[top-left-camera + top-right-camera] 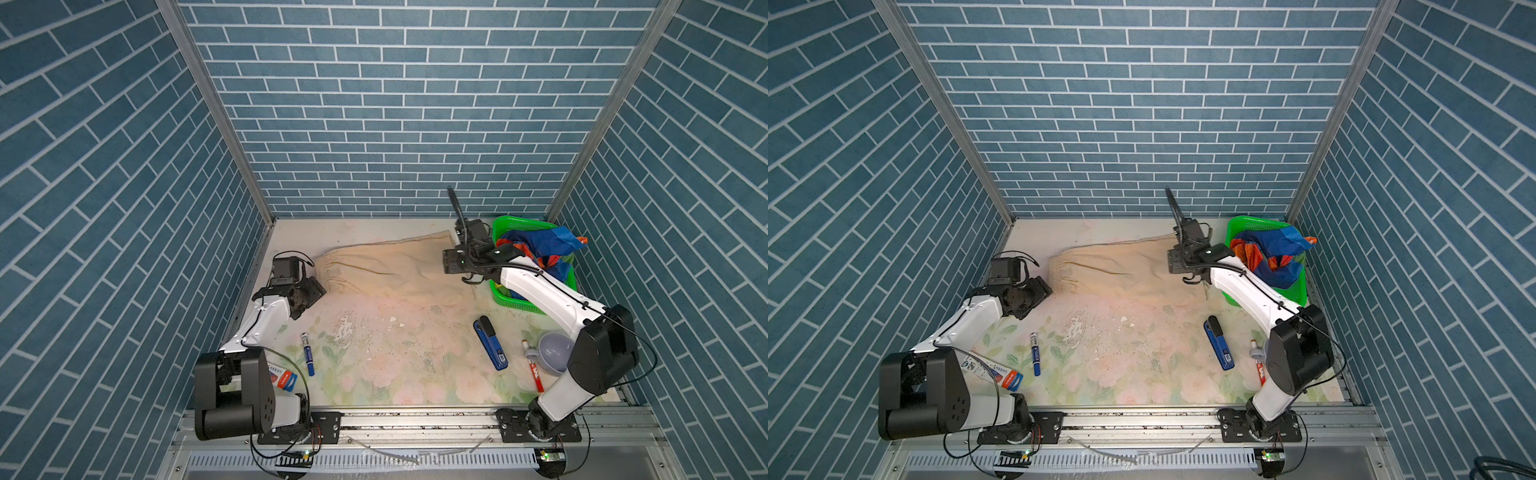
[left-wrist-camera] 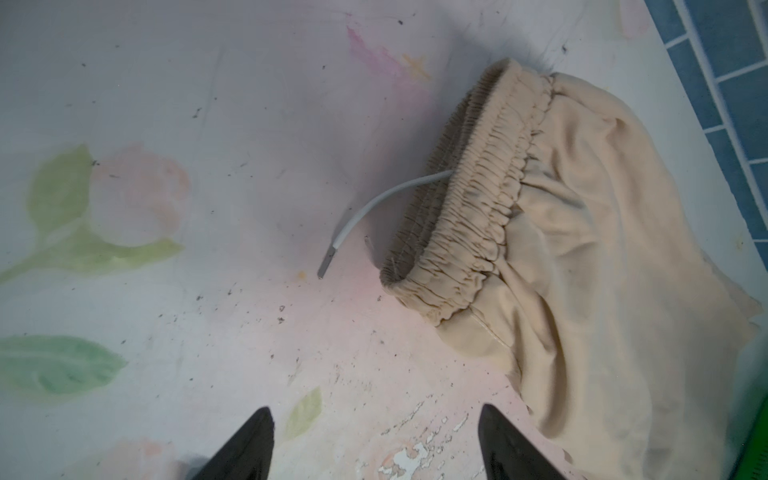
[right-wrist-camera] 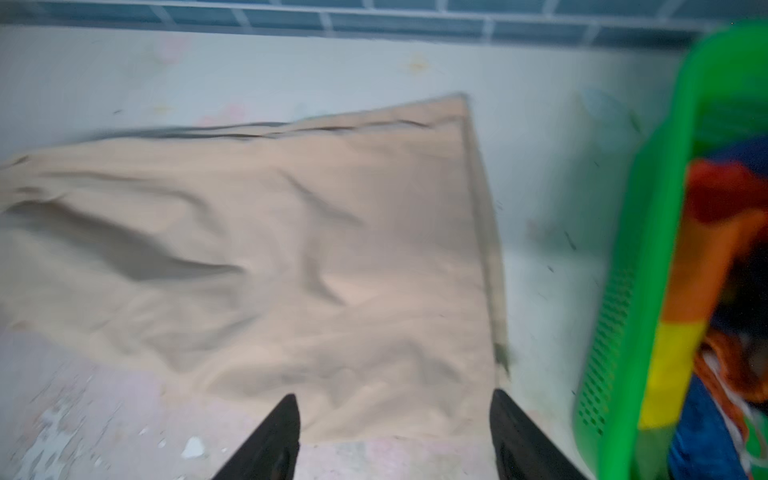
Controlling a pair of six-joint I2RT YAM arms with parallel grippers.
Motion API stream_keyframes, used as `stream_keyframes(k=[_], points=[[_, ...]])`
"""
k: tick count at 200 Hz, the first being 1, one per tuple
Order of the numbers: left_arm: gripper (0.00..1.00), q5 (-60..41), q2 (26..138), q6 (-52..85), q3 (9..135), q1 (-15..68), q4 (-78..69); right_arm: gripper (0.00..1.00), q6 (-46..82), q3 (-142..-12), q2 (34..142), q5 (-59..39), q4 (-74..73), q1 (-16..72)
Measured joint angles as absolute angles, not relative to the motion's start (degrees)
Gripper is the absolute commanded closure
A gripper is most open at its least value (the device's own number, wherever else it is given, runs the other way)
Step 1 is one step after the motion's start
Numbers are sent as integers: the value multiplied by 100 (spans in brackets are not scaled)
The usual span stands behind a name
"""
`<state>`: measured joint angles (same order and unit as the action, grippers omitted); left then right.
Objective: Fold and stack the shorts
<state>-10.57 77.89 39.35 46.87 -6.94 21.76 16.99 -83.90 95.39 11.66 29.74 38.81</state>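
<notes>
Beige shorts (image 1: pixel 395 270) | axis left-right, waistband (image 2: pixel 478 199) leftward | left end effector (image 2: pixel 374 415), right end effector (image 3: pixel 395 401): spread, seemingly empty

Middle of counter (image 1: pixel 395 365) lying open for passing. Beige shorts (image 1: pixel 395 270) covering far strip. Basket (image 1: pixel 509 297) blocking far right corner. Stapler (image 1: pixel 491 343), cup (image 1: pixel 555 353) crowding right side. Blue marker (image 1: pixel 308 354) lying left.

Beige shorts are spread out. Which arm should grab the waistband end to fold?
Left, likely: left tool, open, sits beside the waistband of the beige shorts; right tool, also open, hangs over the hem end by the green basket.
</notes>
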Motion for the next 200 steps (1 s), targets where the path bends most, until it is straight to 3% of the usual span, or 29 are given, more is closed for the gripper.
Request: stream_keyframes(k=[30,44,117,136,143,200], points=[[22,-1599,7741,4224,4676,-1234,1903,19,687,-9609,10615,1317,2552,4901],[22,-1839,7666,4407,4641,-1468,1723,11,351,-10147,11292,1157,2340,5166],[21,-2331,7244,5033,4239,-2318,1170,8,-668,-12785,14451,3,1651,5505],[21,-2397,7269,5081,4239,-2379,1070,6,-692,-13358,14932,-172,1577,5537],[21,-2429,7295,5092,4239,-2392,1026,1,-679,-13533,15078,-213,1538,5542],[21,-2600,7754,5124,4136,-2403,687,1,-696,-14057,15554,-513,1275,5588]])
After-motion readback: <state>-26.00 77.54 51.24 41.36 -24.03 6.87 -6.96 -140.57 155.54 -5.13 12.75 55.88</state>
